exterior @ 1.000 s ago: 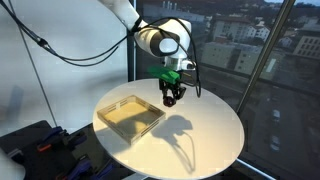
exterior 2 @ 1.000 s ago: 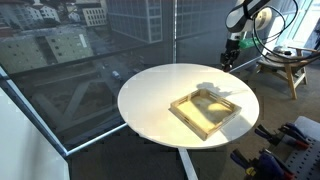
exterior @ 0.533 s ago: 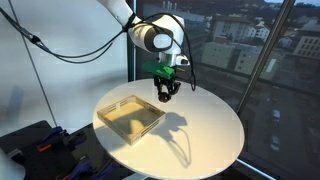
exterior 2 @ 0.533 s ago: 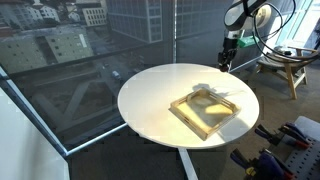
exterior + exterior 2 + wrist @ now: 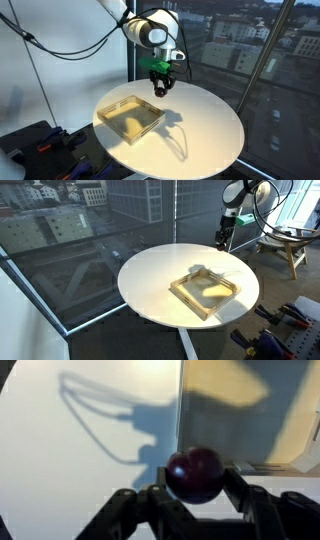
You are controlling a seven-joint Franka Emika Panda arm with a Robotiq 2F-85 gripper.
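Observation:
My gripper (image 5: 196, 485) is shut on a dark red round fruit (image 5: 194, 474), like a plum, held between both fingers. In both exterior views the gripper (image 5: 159, 88) (image 5: 223, 242) hangs in the air above the round white table (image 5: 200, 130), near its far edge and just beyond the shallow wooden tray (image 5: 131, 115) (image 5: 206, 290). The fruit shows as a small dark ball in the exterior views. In the wrist view the tray's edge (image 5: 181, 420) runs above the fruit, with the tray's floor to the right.
The white table (image 5: 150, 280) stands by tall glass windows over a city. A wooden chair (image 5: 285, 248) is behind the table. Black and red tools (image 5: 290, 320) (image 5: 35, 145) lie beside the table. The arm's shadow falls across table and tray.
The gripper has risen with the fruit and moved toward the table's far edge, beside the tray. Its shadow has shifted on the table.

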